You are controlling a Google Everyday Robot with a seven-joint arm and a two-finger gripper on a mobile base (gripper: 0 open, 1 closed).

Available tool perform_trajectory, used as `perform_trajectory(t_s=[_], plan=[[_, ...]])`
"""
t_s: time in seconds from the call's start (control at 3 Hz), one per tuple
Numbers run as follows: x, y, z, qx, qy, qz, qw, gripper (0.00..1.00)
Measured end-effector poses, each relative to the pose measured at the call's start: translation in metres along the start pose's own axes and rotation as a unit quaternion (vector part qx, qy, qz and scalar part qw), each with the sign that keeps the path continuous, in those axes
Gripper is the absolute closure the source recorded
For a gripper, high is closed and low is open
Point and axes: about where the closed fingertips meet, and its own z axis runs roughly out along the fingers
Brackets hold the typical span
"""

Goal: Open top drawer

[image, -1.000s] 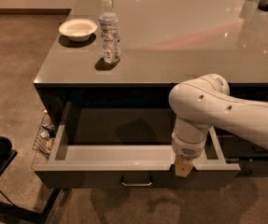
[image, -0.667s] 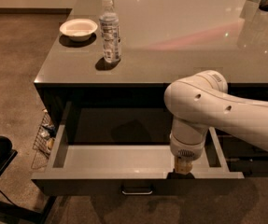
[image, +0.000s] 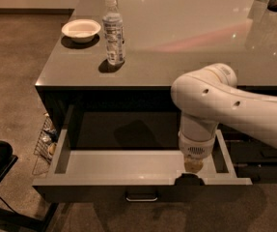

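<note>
"Comparing this with a second ago, we find the top drawer [image: 118, 180] has slid a little further out toward the bottom of the frame, and its handle [image: 141, 196] sits lower than it did."

"Agreed, though most of that gain came early. Since our later look it has hardly shifted."

"Our gripper [image: 191, 173] is at lower centre-right, down at the drawer's front rim, under the white arm [image: 225, 105]. We cannot tell whether it is open or closed."

"The light grey floor now shows across nearly the whole width, below the counter [image: 186, 37] edge. We judge the opening essentially done."

"Then what remains for us is probably to let go and lift clear without nudging the front back in. The bottle [image: 113, 30] and bowl [image: 81, 29] at upper left are well apart from all this."
</note>
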Motion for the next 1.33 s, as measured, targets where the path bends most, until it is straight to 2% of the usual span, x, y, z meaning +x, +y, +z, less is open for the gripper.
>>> perform_trajectory(t_s=[0.33,0.67,1.0,1.33], plan=[[0.017,-0.029,-0.035,0.017,0.034,-0.013,0.9992,1.00],[0.031,-0.048,-0.013,0.003,-0.004,-0.014,0.9999,1.00],[0.028,-0.060,0.043,-0.015,-0.083,-0.017,0.9963,1.00],[0.012,-0.057,0.090,-0.024,-0.155,-0.019,0.9875,1.00]])
